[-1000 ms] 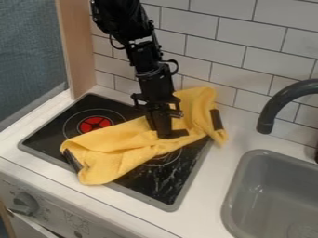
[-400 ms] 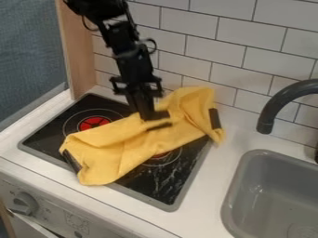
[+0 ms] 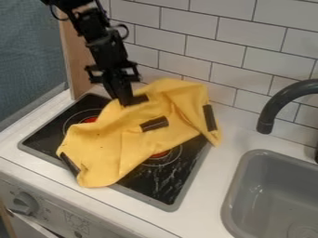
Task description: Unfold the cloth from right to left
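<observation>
Black stovetop (image 3: 160, 188): your yellow cloth (image 3: 112, 153) lies rumpled across it. You have the gripper (image 3: 129, 101) closed on the cloth's upper-left edge, beside a dark patch (image 3: 140, 98). Right of you in view: grey sink (image 3: 233, 197), dark faucet (image 3: 279, 100). White tiles (image 3: 217, 53) behind.

From the yellow cloth (image 3: 140, 139), the tiled wall (image 3: 248, 56) blocks 12 to 2 o'clock, the wooden panel (image 3: 76, 58) 11, the faucet (image 3: 268, 111) about 3. Room to pass opens over the stovetop (image 3: 171, 183) at 5 and along the counter (image 3: 225, 153) at 4.
</observation>
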`<state>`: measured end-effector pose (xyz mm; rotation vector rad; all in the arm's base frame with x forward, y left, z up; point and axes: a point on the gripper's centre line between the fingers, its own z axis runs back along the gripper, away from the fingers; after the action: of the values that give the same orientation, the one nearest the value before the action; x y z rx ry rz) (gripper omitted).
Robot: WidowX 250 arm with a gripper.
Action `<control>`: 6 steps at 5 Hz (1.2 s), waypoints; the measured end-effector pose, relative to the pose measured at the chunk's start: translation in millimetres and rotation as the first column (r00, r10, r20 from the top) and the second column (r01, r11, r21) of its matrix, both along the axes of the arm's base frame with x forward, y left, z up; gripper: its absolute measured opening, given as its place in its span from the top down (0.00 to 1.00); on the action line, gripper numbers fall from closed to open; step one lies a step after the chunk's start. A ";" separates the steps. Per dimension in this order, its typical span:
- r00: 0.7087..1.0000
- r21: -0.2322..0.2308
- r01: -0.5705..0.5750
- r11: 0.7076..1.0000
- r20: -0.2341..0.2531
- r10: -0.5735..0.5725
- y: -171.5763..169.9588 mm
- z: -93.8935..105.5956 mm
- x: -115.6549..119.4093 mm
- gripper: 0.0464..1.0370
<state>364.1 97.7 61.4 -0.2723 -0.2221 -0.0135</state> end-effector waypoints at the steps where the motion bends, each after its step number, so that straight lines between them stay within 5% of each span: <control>1: 0.999 0.021 -0.054 0.998 0.001 0.054 17.9 3.5 19.1 1.00; 3: 0.979 0.028 -0.195 0.980 -0.054 0.197 54.1 -15.1 22.7 1.00; 4: 0.968 0.079 -0.224 0.971 -0.097 0.231 62.2 -22.4 16.0 1.00; 5: 0.943 0.255 -0.234 0.938 -0.175 0.283 71.6 -41.2 -3.5 1.00; 6: 0.920 0.401 -0.234 0.886 -0.203 0.335 68.8 -41.1 -5.7 1.00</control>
<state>358.4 166.5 20.3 0.1408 0.0147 0.2749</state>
